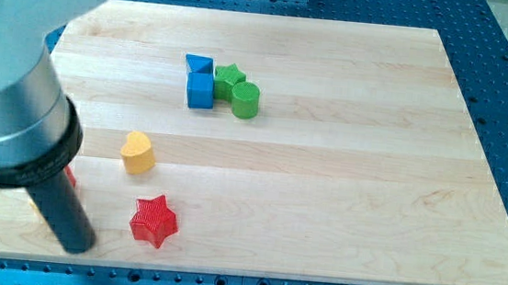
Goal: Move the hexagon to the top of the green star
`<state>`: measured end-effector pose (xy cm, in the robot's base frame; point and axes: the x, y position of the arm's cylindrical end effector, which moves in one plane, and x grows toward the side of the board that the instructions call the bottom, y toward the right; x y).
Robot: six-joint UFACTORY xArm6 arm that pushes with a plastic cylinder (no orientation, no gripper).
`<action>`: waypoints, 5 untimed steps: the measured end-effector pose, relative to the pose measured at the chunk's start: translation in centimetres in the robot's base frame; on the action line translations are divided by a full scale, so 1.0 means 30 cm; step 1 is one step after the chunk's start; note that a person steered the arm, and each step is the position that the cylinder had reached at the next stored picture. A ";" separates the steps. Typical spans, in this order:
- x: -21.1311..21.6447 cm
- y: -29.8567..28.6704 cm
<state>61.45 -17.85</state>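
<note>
Six blocks seen whole on the board (pixel 344 169). Pressed against green star (pixel 229 78): blue cube (pixel 200 91) at its view-left, green cylinder (pixel 246 100) at its lower right, blue triangle (pixel 199 64) just up-left. Well below-left of that star: yellow heart (pixel 138 152), then red star (pixel 154 220). Farther out the same way, clear of the red star, my tip (pixel 79 248). Cannot make out the hexagon; only a red and a yellow sliver (pixel 69 179) at the rod's edges. Cannot tell any claw state: plain rod.

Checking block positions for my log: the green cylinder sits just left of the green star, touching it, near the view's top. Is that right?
Not quite. The camera view shows the green cylinder just right of the green star, not left; the blue cube is on the star's left. The rest holds: they touch, near the view's top.
</note>
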 end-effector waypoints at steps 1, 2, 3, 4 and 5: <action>-0.140 -0.135; -0.378 -0.237; -0.532 -0.216; -0.785 -0.188; -0.935 -0.026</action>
<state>33.41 -18.63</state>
